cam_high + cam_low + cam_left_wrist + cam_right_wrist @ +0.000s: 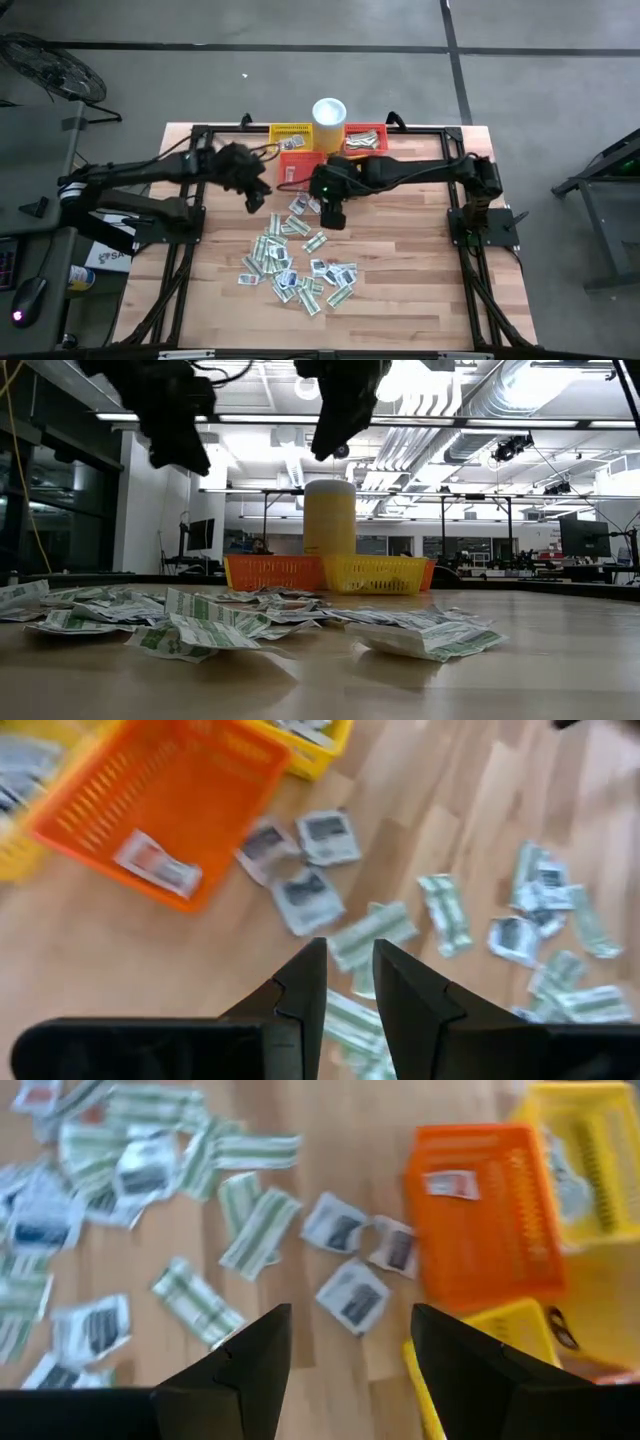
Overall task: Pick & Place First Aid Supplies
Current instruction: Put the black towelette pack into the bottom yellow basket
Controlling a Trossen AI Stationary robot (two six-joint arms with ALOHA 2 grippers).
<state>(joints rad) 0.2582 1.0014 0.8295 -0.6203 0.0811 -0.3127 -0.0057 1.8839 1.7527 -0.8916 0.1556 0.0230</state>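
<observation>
Sachets (295, 262) lie at six o'clock of both grippers; right gripper (350, 1345), fingers apart, should descend squarely, while left gripper (348, 982) hangs narrowly parted, seemingly empty.

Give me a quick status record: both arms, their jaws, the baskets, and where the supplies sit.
left gripper: raised above the table near the orange basket, jaws slightly apart, nothing between them
right gripper: raised over the near edge of the baskets, jaws wide, empty
orange basket: one packet inside
yellow basket: beside the white cup
sachets: scattered loose on the table, most in front of the baskets
</observation>
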